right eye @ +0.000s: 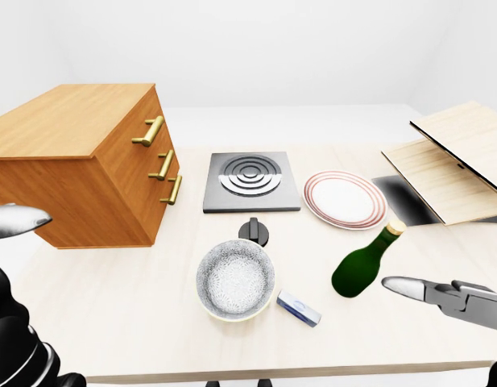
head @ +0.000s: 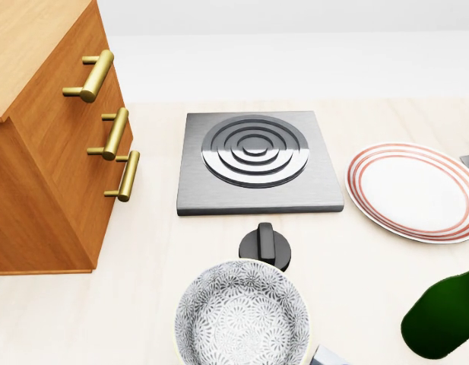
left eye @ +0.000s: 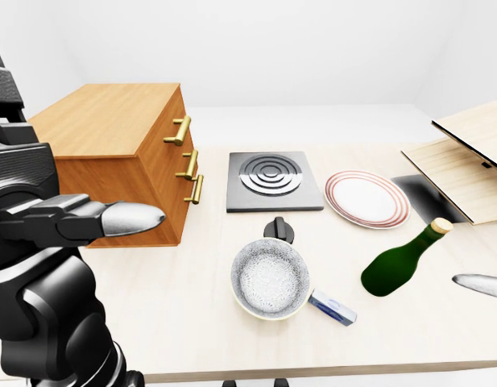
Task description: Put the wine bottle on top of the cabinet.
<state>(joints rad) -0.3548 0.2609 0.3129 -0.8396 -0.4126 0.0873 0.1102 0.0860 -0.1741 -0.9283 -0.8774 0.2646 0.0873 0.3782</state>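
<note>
Desk (right eye: 151,322): one, pale wood, carries everything.
Cabinet (right eye: 79,161): one, three brass handles, at the view's left; its flat top is bare, so it can take the bottle.
Hob plate (right eye: 250,179): one, with one black knob (right eye: 254,230) below it.
Striped plate (right eye: 345,199): one, to the right of the hob.
Patterned bowl (right eye: 234,278): one.
Wine bottle (right eye: 366,261): one, green, lying tilted on the desk, cork end up-right, nobody holding it.
Right hand (right eye: 441,295): just beside the bottle, not touching, fingers extended; likely approaching for a grasp.
Left hand (left eye: 87,219): raised, fingers extended, empty.
Small blue-white packet (right eye: 299,308): one.
</note>
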